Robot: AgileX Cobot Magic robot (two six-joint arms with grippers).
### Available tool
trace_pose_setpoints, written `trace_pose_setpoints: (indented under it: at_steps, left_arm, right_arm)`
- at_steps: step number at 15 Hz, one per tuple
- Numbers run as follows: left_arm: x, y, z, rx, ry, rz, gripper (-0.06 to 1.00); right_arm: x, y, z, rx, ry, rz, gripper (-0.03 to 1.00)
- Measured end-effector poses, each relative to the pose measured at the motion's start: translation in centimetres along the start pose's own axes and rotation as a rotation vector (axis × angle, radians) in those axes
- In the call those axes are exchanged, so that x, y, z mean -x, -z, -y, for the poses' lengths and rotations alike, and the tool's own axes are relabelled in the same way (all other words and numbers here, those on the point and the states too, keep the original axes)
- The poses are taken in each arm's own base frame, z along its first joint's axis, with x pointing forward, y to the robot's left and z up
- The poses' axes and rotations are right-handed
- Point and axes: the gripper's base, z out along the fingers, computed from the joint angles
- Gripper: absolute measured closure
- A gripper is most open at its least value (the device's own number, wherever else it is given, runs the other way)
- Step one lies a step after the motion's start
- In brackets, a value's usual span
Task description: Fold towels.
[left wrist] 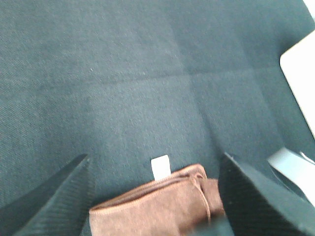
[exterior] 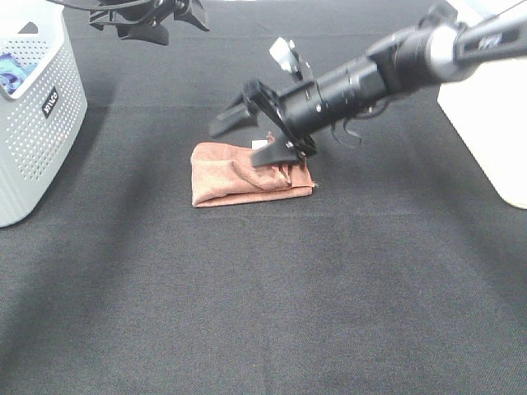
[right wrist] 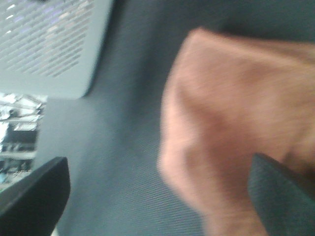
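Towel [exterior: 247,174]: reddish-brown, folded into a rough rectangle, lying on black desk [exterior: 272,313] near the middle, slightly toward the far side. Rumpled along its right end, flatter on the left. Small white tag [left wrist: 160,167] sticking out from one edge, seen in left wrist view.

Right fingers [exterior: 272,153]: spread wide, reaching in from the right across the middle, tilted down over the towel's right part. Lower one over the cloth, upper one [exterior: 229,120] clear of it above the far edge. Nothing clamped between them. Cannot tell if lower one touches the fabric or sits just above. Right wrist view blurred: towel [right wrist: 231,123] filling much of it, dark tips at both sides, cloth right beside one.

Left fingers [left wrist: 49,201]: also wide apart, holding nothing. Towel [left wrist: 157,209] visible between them on the desk beyond, not gripped. In exterior view, left arm's end [exterior: 148,20] up at the far edge of the desk, apart from the towel.

White perforated basket [exterior: 37,123] at desk's left edge, well apart from the towel, something blue [exterior: 12,70] inside. White box [exterior: 486,140] at right edge.
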Motion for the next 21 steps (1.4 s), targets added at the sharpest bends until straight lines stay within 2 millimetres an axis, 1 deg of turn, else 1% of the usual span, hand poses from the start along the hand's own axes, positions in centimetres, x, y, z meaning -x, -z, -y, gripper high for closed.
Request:
trace_pose_setpoints:
  at_steps: [1, 2, 3, 4, 5, 8, 9, 10, 12, 13, 14, 15, 18, 19, 21]
  left_arm:
    - [-0.1, 0.0, 0.0, 0.003, -0.005, -0.007, 0.27]
    - [-0.1, 0.0, -0.1, 0.009, -0.012, -0.010, 0.27]
    - [-0.1, 0.0, -0.1, 0.011, -0.015, -0.011, 0.27]
    - [-0.1, 0.0, -0.1, 0.012, -0.015, -0.011, 0.27]
    - [-0.1, 0.0, -0.1, 0.014, -0.018, -0.011, 0.27]
    - [-0.1, 0.0, -0.2, 0.023, -0.029, -0.012, 0.27]
    - [-0.1, 0.0, -0.2, 0.023, -0.029, -0.012, 0.27]
    - [0.0, 0.4, -0.1, 0.032, -0.048, -0.019, 0.27]
    - [0.2, 2.1, 0.3, 0.061, -0.145, -0.049, 0.27]
    - [0.5, 3.5, 0.7, 0.078, -0.196, -0.056, 0.27]
    - [0.8, 5.1, 1.3, 0.089, -0.228, -0.065, 0.27]
    - [1.0, 7.6, 2.1, 0.101, -0.254, -0.081, 0.27]
    - [1.2, 12.6, 3.5, 0.136, -0.303, -0.117, 0.27]
    - [1.1, 14.6, 3.9, 0.165, -0.313, -0.126, 0.27]
    - [0.9, 18.4, 4.3, 0.243, -0.316, -0.134, 0.27]
  right_arm:
    - [0.1, 0.3, 0.9, -0.028, -0.001, 0.010, 0.05]
    - [0.4, 1.0, 1.9, -0.066, 0.006, 0.023, 0.05]
    - [0.8, 2.1, 3.4, -0.128, 0.003, 0.044, 0.05]
    - [0.9, 2.5, 3.9, -0.147, -0.001, 0.050, 0.05]
    - [1.2, 3.4, 5.0, -0.181, -0.008, 0.072, 0.05]
    - [1.3, 4.4, 6.1, -0.220, 0.003, 0.074, 0.05]
    - [1.3, 4.4, 6.1, -0.220, 0.003, 0.074, 0.05]
    - [1.4, 5.1, 6.0, -0.248, 0.029, 0.060, 0.05]
    - [1.9, 7.1, 4.4, -0.303, 0.064, 0.039, 0.05]
    - [2.1, 8.6, 2.9, -0.325, 0.063, 0.033, 0.05]
    - [2.2, 10.0, 1.5, -0.353, 0.055, 0.020, 0.05]
    - [2.2, 12.3, -0.7, -0.395, 0.050, -0.002, 0.05]
    - [1.2, 16.1, -4.3, -0.454, 0.057, -0.084, 0.05]
    - [0.9, 17.3, -5.6, -0.459, 0.070, -0.101, 0.05]
    - [0.4, 19.6, -7.9, -0.488, 0.091, -0.088, 0.05]
